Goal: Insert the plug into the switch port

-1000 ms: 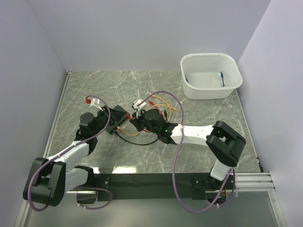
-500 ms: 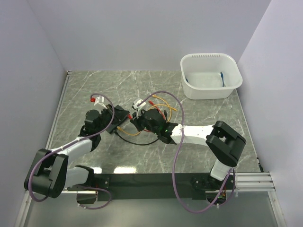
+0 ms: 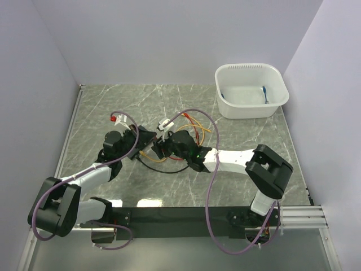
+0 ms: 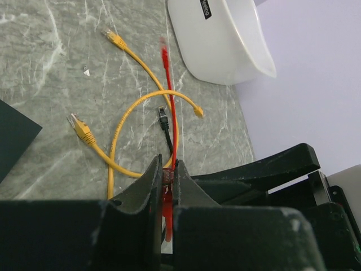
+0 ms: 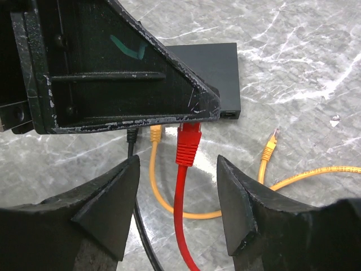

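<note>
On the marble table [image 3: 242,164] the two arms reach in from 6 o'clock and meet a little toward 9 o'clock of its middle. Nearest, the right claw [image 5: 177,169] stands wide open with nothing in it. Its two fingers [image 5: 107,197] flank the red cable [image 5: 183,226] on either side without touching it. Just beyond, the red plug [image 5: 189,141] pokes out from under the left claw's dark finger. The plug's tip is hidden there, so whether it sits in any socket cannot be told. The left claw [image 4: 167,166] is closed tight, pinching the red plug between its fingertips, and the red cable runs away from them toward 12 o'clock in the left wrist view. Beside the red plug, at its 9 o'clock in the right wrist view, a yellow lead [image 5: 155,132] and a black lead [image 5: 132,134] also pass under that finger. Behind them lies the switch [image 5: 217,70], flat and matte black. One open port [image 5: 229,114] shows at its near right corner, at about 2 o'clock of the red plug and apart from it. More yellow cable [image 4: 119,125] loops loose on the stone. Farthest, toward 1 o'clock, stands the white tub [image 3: 248,110].
</note>
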